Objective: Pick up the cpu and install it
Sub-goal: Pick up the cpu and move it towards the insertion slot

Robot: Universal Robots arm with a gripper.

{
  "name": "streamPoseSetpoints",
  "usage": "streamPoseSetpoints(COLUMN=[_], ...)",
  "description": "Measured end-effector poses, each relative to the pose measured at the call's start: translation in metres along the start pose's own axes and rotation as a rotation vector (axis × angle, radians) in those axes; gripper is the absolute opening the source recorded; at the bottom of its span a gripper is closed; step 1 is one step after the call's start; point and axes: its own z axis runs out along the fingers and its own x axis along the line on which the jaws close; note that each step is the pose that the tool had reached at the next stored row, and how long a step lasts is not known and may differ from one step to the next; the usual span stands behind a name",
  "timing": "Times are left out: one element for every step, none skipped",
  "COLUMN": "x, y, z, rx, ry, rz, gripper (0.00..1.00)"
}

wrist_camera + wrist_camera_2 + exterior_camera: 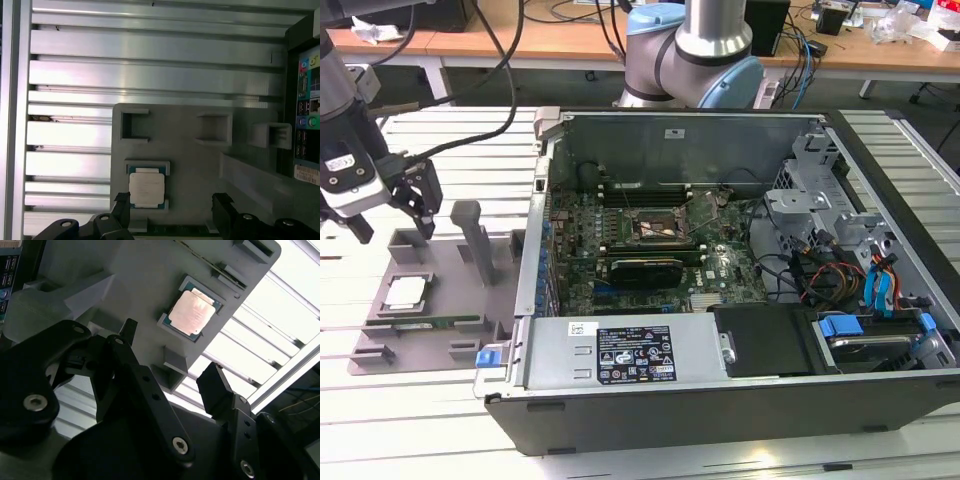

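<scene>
The cpu (pixel 405 292) is a small square chip with a silver top. It lies flat in a recess of the grey holder plate (pixel 380 350), to the exterior view's left of the computer case. In both wrist views the cpu (pixel 194 312) (pixel 146 187) rests in that recess, untouched. My gripper (pixel 395 225) hangs a short way above the plate, over its far end, with the black fingers spread wide. Nothing sits between the fingertips (pixel 212 377) (pixel 122 205), and the gripper (pixel 170 357) (pixel 172 207) is open. The black socket (pixel 658 225) on the motherboard has its metal frame tipped up.
The open computer case (pixel 720 360) lies on the slatted aluminium table (pixel 410 430). A grey post (pixel 475 240) and low brackets stand up from the holder plate. A long green memory stick (pixel 430 322) lies along the plate's near side. Cables hang behind my arm.
</scene>
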Motion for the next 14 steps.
streamPoseSetpoints(x=[0.0001, 0.0001, 0.0001, 0.0001, 0.0001, 0.0002, 0.0002, 0.0002, 0.0003, 0.0003, 0.0003, 0.0003, 0.0003, 0.0004], y=[0.0, 0.0, 0.0, 0.0, 0.0, 0.0, 0.0, 0.0001, 0.0001, 0.0001, 0.0, 0.0001, 0.0001, 0.0001], z=[0.0014, 0.0021, 0.0028, 0.0043, 0.0054, 0.0064, 0.007, 0.0082, 0.0094, 0.0101, 0.0109, 0.0115, 0.0122, 0.0135], rx=[0.0, -0.0001, -0.0001, 0.0, 0.0, 0.0, 0.0, -0.0001, 0.0, 0.0, 0.0, 0.0, 0.0, 0.0], ry=[0.0001, 0.0, 0.0, 0.0001, 0.0001, 0.0, 0.0, 0.0, 0.0, 0.0, 0.0, 0.0, 0.0, 0.0], rz=[0.0, 0.0, 0.0, 0.0, 0.0, 0.0, 0.0, 0.0, 0.0, 0.0, 0.0, 0.0, 0.0, 0.0], gripper=[0.76, 0.76, 0.76, 0.76, 0.76, 0.76, 0.76, 0.76, 0.76, 0.76, 0.76, 0.76, 0.76, 0.76])
